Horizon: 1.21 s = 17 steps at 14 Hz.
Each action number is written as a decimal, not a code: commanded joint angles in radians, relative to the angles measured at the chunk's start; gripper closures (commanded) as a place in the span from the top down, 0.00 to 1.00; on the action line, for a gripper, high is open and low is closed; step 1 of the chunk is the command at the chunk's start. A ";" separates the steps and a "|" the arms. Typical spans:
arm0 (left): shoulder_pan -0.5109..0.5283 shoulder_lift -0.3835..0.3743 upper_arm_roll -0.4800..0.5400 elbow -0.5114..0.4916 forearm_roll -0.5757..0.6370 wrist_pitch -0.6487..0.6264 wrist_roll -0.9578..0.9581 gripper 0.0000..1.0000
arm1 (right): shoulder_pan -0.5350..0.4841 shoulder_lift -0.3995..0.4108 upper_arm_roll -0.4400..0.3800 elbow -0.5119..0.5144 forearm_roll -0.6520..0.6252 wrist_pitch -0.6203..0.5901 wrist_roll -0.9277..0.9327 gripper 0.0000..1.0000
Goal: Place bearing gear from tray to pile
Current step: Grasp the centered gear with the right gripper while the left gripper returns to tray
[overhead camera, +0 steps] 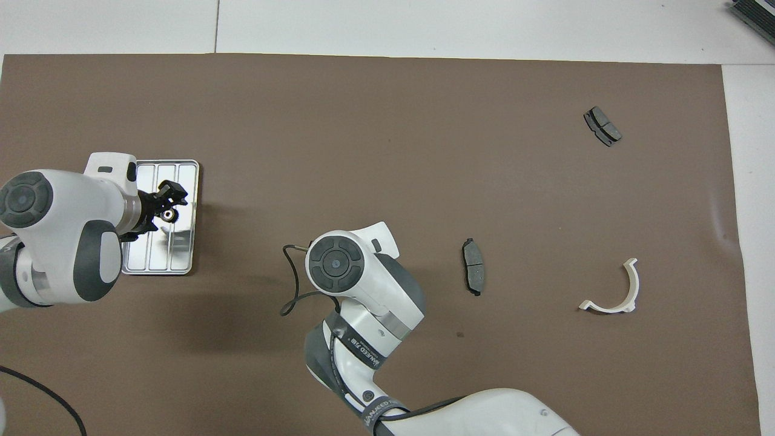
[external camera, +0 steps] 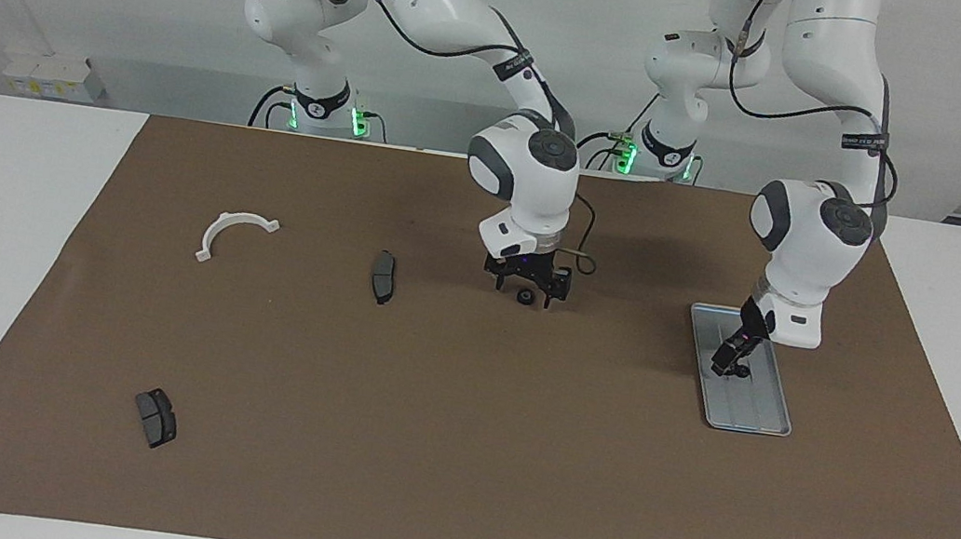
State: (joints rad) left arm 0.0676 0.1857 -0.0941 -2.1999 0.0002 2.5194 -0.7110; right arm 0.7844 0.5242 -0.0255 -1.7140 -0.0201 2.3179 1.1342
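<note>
The silver ribbed tray (external camera: 751, 418) lies on the brown mat toward the left arm's end; it also shows in the overhead view (overhead camera: 181, 172). My left gripper (external camera: 736, 354) is low over the tray, right at a small dark bearing gear (external camera: 742, 371), which the overhead view shows with a pale centre (overhead camera: 168, 214). My right gripper (external camera: 526, 289) is open and low over the middle of the mat, with a second small dark gear (external camera: 524, 298) between its fingers. In the overhead view the right arm's wrist (overhead camera: 339, 266) hides that gripper and gear.
The pile's parts lie scattered toward the right arm's end: a white half-ring bracket (external camera: 234, 232) (overhead camera: 614, 289), a dark brake pad (external camera: 383, 277) (overhead camera: 473, 266) between it and the right gripper, and another brake pad (external camera: 156, 418) (overhead camera: 602, 126) farther from the robots.
</note>
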 commanded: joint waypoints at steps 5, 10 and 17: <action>-0.023 -0.018 0.010 -0.052 -0.003 0.047 -0.058 0.51 | 0.007 0.010 -0.004 -0.002 -0.032 0.012 0.029 0.76; -0.014 -0.015 0.010 -0.052 -0.003 0.055 -0.057 0.34 | 0.006 0.010 -0.004 -0.006 -0.060 0.028 0.030 0.52; -0.008 -0.011 0.011 -0.040 -0.003 0.058 -0.061 0.25 | -0.002 0.005 -0.005 -0.009 -0.125 -0.002 0.024 0.00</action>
State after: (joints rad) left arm 0.0589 0.1857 -0.0862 -2.2264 0.0002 2.5575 -0.7592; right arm 0.7873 0.5289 -0.0269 -1.7169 -0.0969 2.3187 1.1343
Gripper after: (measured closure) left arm 0.740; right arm 0.661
